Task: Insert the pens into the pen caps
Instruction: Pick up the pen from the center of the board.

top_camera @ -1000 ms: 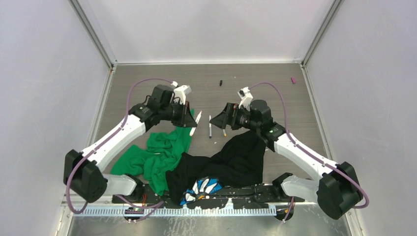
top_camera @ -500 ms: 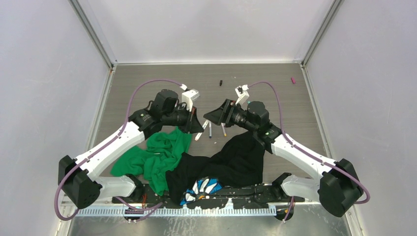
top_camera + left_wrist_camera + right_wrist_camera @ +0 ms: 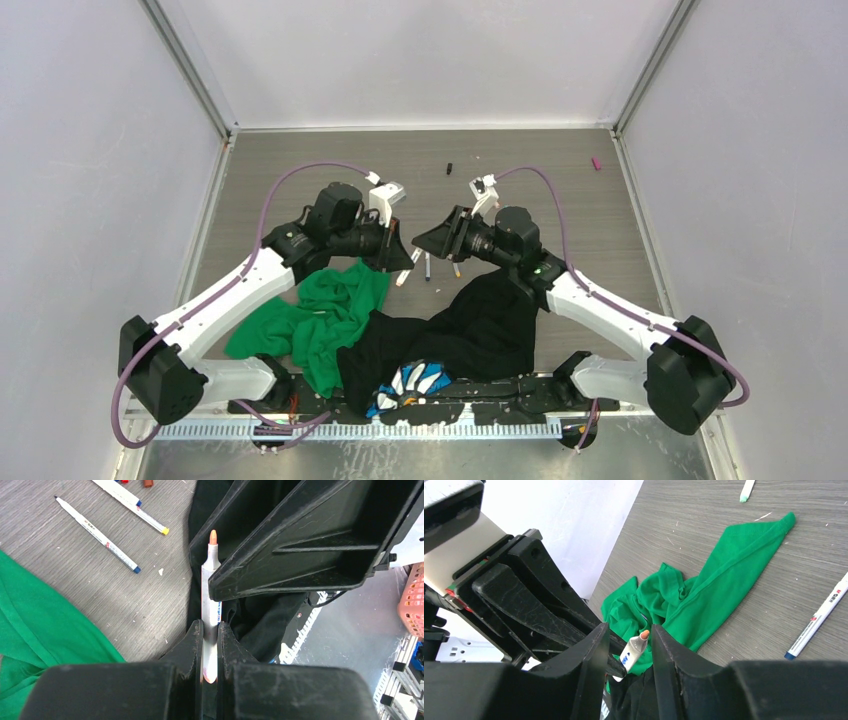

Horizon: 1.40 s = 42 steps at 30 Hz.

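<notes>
In the air just right of the green cloth's [image 3: 320,315] far tip: both grippers, nose to nose.

On the left gripper [image 3: 210,630]: jaws pressed together on a pen [image 3: 210,562], pinching the white barrel near its rear end. Orange tip pointing away from the green cloth, toward the right gripper [image 3: 630,630]. Pen held off the table [image 3: 300,170], over bare table beyond the black cloth [image 3: 480,320] that lies against the green cloth's right side.

On the right gripper: jaws spread, only a narrow gap between them, with the pen's orange tip just inside that gap. Cannot tell whether the tip touches either of the fingers [image 3: 591,670], nor whether anything sits deeper between them.

Loose on bare table just right of the green cloth's far tip, below the grippers: a blue-ended pen [image 3: 97,535] and a yellow-ended pen [image 3: 137,507], near each other but apart, lying flat. Beyond the green cloth's pointed corner, in the right wrist view: a green-ended pen [image 3: 746,490], cut off by the picture's edge.

Well beyond the green cloth, toward the far wall: a black cap [image 3: 450,167], lying alone. Much farther to the cloth's right, in the far right corner: a magenta cap [image 3: 597,163]. Both well apart from every pen and from both grippers.

To the green cloth's near right, by the arm bases: a blue-and-white bundle [image 3: 415,380], touching the black cloth's near edge.
</notes>
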Motion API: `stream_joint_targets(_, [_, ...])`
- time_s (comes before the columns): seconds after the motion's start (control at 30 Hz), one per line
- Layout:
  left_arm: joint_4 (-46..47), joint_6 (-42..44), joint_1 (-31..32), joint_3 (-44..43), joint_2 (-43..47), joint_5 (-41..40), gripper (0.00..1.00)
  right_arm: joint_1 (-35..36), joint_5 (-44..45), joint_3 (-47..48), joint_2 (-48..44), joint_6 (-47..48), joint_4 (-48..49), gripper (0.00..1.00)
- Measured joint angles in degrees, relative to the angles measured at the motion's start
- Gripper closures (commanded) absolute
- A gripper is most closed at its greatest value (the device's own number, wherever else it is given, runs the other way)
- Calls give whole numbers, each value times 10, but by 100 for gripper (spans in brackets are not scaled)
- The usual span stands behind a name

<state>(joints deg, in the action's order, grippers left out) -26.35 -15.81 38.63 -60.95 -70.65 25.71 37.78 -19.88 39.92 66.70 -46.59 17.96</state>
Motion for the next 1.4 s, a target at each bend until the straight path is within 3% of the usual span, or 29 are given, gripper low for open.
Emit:
stream_joint_targets(0.17, [0,0,0,0,1,0,100,5,-2,0,11,3,-2,61])
stream_joint_targets(0.27, [1,-1,0,2,2,0,100,7,-3,0,15,5,-4,75])
stream_joint_targets(0.37, [3,-1,0,4,3,0,100,9,-3,1,16,6,-3,96])
stream_joint_targets(0.4, [3,-1,0,5,3,0,95,9,-3,2,16,3,-2,99])
stream_joint_targets(0.53, [5,-2,0,5,4,0,58,12,-2,3,16,1,1,100])
stream_joint_targets(0.63, [8,-2,0,5,4,0,48,13,3,3,16,-2,11,100])
stream_joint_targets(0.73, [8,-3,0,5,4,0,48,13,10,-5,12,-10,30,100])
stream_joint_targets(0.9, [8,-4,0,5,4,-1,64,14,24,-20,-1,-29,52,100])
stream_joint_targets(1.07, [9,-7,0,5,4,-5,65,14,28,-25,-5,-44,78,100])
stream_joint_targets(1.4, [10,-17,1,5,4,-4,79,14,29,-40,-4,-64,111,100])
